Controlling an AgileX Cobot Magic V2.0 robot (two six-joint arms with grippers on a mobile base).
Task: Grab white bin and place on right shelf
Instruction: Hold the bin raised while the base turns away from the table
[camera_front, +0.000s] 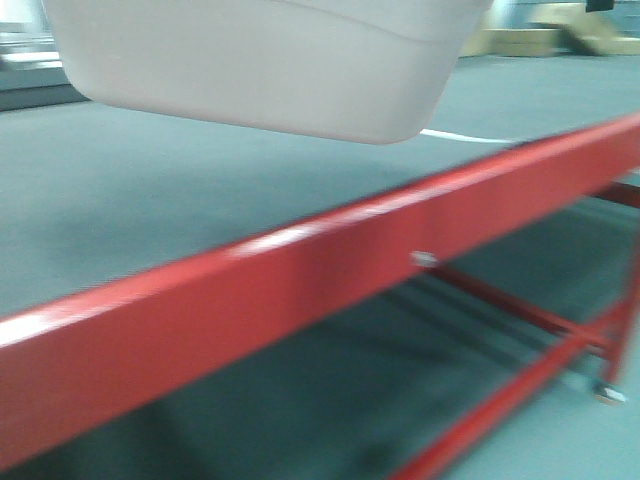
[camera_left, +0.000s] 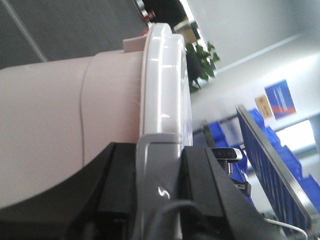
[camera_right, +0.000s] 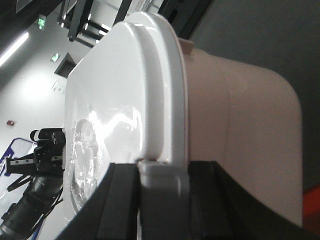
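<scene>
The left gripper, black-bodied with a grey finger, is clamped on the rim of the glossy white lid. Its grey finger lies flat over the lid's edge. The right gripper is closed in the same way on the opposite rim of the lid, its grey finger hooked over the edge.

Between them hangs the white bin – a large off-white plastic tote with rounded corners and a faint moulded line along its side. It is held in the air, and its underside is clear of the dark grey mat of the red-framed steel table. The table's front rail runs slantwise across the front view, which is somewhat blurred.

Farther off, past the bin's wall, stand a leafy green plant and blue plastic crates behind a slanting grey metal rail. A blue poster hangs on the pale wall.
</scene>
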